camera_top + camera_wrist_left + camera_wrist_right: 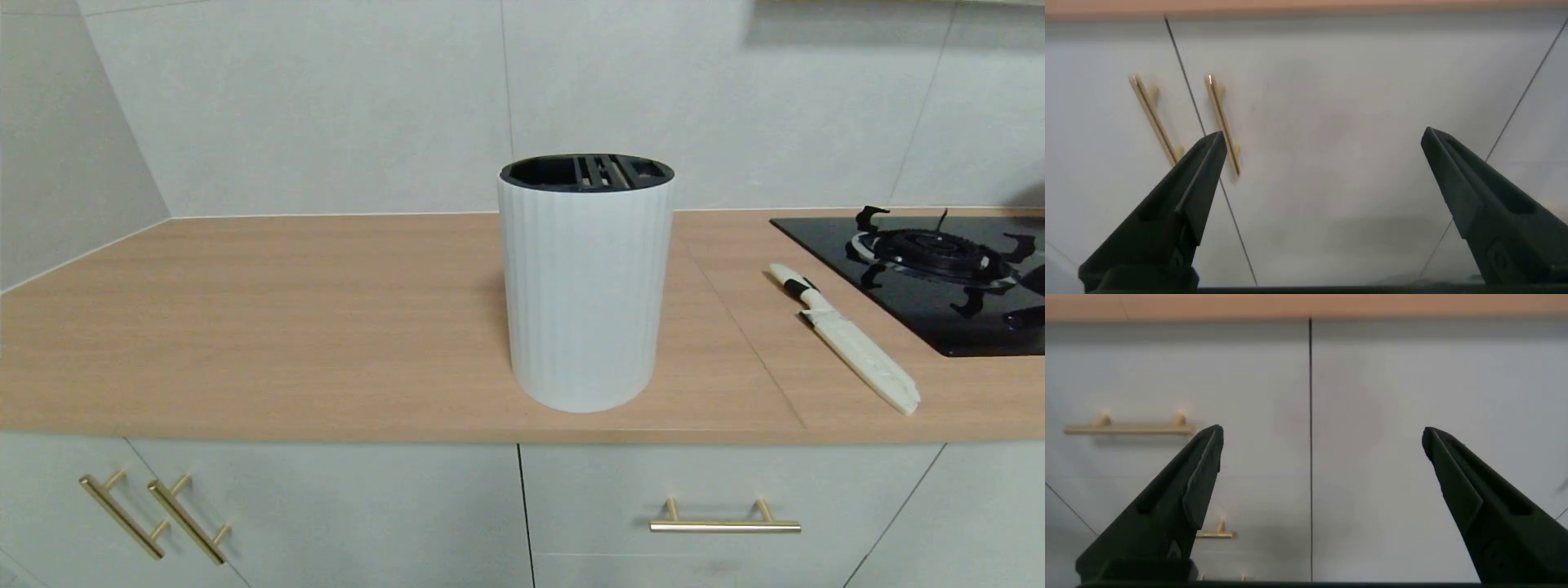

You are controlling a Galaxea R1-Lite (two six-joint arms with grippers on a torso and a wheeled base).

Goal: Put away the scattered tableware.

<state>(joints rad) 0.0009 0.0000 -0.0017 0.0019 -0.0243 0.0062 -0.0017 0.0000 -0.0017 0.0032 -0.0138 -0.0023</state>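
A white ribbed cylindrical holder point(584, 286) with a black slotted top point(588, 172) stands upright near the front edge of the wooden counter point(286, 327). To its right a knife point(845, 347) with a cream blade and a white and black handle lies flat on the counter, beside the stove, its tip toward the counter's front. My left gripper point(1323, 155) is open with nothing between its fingers, held in front of pale cabinet doors below the counter. My right gripper point(1319, 453) is open too and holds nothing, also facing the cabinet fronts.
A black gas hob point(939, 269) with a burner grate fills the counter's back right. Tiled walls close the back and left. Cabinet doors with brass handles point(725, 523) point(1221, 122) point(1127, 427) run under the counter. Bare counter stretches left of the holder.
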